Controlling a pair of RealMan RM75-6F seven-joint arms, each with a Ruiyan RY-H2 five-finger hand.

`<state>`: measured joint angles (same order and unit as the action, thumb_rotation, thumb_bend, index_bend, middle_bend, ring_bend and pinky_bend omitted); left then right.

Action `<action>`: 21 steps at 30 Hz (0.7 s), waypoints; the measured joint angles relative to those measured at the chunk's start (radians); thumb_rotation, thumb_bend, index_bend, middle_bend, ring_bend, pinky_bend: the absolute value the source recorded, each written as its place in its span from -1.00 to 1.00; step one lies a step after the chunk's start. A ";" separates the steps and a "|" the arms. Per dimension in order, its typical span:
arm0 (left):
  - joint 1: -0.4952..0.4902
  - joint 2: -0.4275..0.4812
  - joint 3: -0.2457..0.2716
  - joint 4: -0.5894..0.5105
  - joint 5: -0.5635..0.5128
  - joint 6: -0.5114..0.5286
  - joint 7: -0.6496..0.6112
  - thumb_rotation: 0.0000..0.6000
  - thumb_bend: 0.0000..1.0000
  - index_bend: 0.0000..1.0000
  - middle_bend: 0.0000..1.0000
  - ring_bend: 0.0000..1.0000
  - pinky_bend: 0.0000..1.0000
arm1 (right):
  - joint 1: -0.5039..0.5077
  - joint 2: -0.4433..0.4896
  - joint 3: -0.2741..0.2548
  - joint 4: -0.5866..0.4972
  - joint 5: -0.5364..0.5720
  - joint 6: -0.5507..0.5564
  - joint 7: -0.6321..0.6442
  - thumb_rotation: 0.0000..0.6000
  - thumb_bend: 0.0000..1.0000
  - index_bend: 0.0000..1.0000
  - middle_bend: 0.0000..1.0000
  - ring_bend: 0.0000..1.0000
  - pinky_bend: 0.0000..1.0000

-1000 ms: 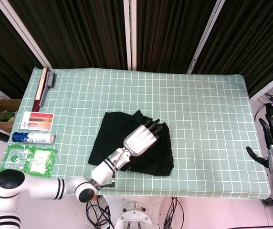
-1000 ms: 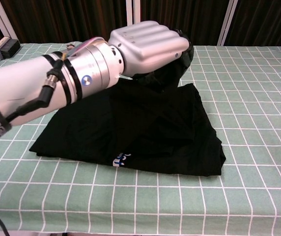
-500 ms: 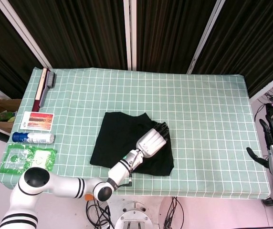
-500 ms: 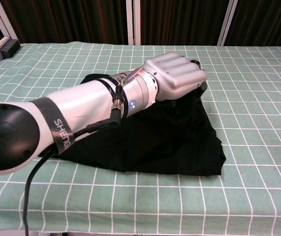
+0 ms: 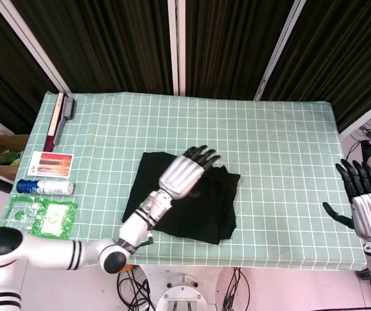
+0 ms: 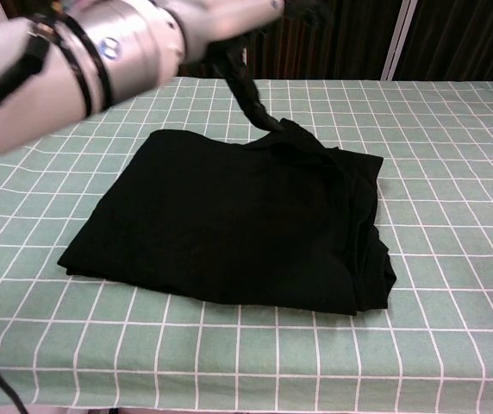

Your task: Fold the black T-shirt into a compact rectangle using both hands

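Green checked table (image 5: 283,149): black T-shirt (image 6: 229,224) folded flat, one strip lifted, pinched by left hand (image 5: 182,173); right hand (image 5: 364,207) open, empty. No legible writing.

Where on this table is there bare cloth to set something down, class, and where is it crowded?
The widest bare patch lies between the black T-shirt and the right hand, reaching the table's far edge. Another runs behind the shirt, right of the brush. The left edge is crowded: brush, card, bottle and green packet. The left hand is above the shirt.
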<state>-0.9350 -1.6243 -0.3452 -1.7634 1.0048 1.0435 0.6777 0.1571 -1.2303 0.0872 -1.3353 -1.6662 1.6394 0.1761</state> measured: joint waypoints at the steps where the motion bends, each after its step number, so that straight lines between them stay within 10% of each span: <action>1: 0.029 0.039 0.006 -0.025 0.011 0.018 -0.020 1.00 -1.00 -0.77 -0.81 -0.87 -0.65 | 0.007 0.002 -0.006 -0.008 -0.009 -0.013 -0.002 1.00 -0.38 -0.73 -0.59 -0.97 -0.74; 9: 0.288 0.280 0.169 -0.090 0.136 0.173 -0.188 1.00 -1.00 -0.75 -0.78 -0.87 -0.65 | 0.140 -0.001 -0.042 -0.114 -0.074 -0.247 -0.069 1.00 0.16 -0.58 -0.40 -0.90 -0.69; 21: 0.454 0.280 0.318 0.047 0.257 0.249 -0.372 1.00 -1.00 -0.71 -0.76 -0.87 -0.64 | 0.533 -0.204 0.062 -0.173 -0.027 -0.729 -0.245 1.00 0.35 -0.58 -0.42 -0.90 -0.77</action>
<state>-0.4807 -1.3440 -0.0274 -1.7166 1.2618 1.2928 0.3061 0.6898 -1.4343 0.1495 -1.5087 -1.6930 0.9101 -0.0690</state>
